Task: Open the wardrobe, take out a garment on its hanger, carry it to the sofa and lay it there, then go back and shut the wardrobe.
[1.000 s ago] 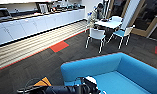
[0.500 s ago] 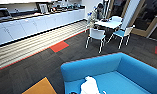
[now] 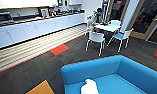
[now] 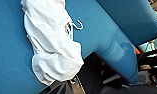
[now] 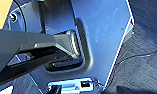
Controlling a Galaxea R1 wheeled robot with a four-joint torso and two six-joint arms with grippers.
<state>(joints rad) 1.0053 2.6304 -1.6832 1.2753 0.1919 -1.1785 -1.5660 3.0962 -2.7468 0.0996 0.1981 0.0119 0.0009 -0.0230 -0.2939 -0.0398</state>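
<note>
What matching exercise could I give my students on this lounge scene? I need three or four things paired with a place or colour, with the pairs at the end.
Things:
1. garment
2. hanger
3. sofa
4. floor patch

Descriptions:
A. bright blue, with a rounded back
B. red-orange, set in the dark carpet near the striped strip
C. white and crumpled, lying on the seat cushion
D. thin and white, its curved hook sticking out from the cloth

Pairs: 1-C, 2-D, 3-A, 4-B
</note>
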